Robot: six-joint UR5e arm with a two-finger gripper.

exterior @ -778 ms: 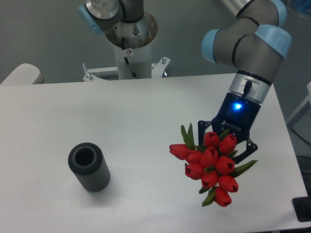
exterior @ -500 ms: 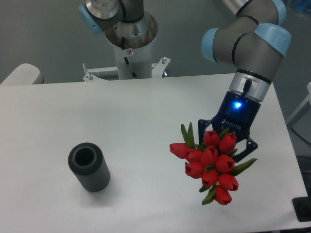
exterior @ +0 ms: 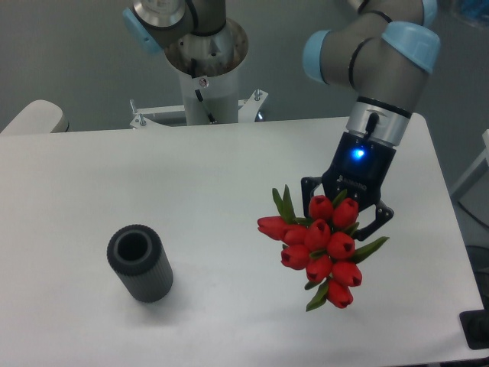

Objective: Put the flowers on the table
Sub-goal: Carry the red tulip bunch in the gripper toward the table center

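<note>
flowers (exterior: 319, 246): hanging off the gripper over the right half of the table, red heads bunching toward the camera, green leaves sticking out left and lower right; stems hiding behind the heads
gripper (exterior: 345, 216): slanting down toward the camera, blue light glowing on its body, fingers closing around the flowers just behind the heads
arm (exterior: 372, 53): reaching in from top right, grey with pale blue joint caps
table (exterior: 229, 176): lying white and flat under everything
vase (exterior: 140, 264): standing upright at left, dark ribbed cylinder, well apart from the flowers
robot base (exterior: 205, 57): sitting behind the far table edge
</note>
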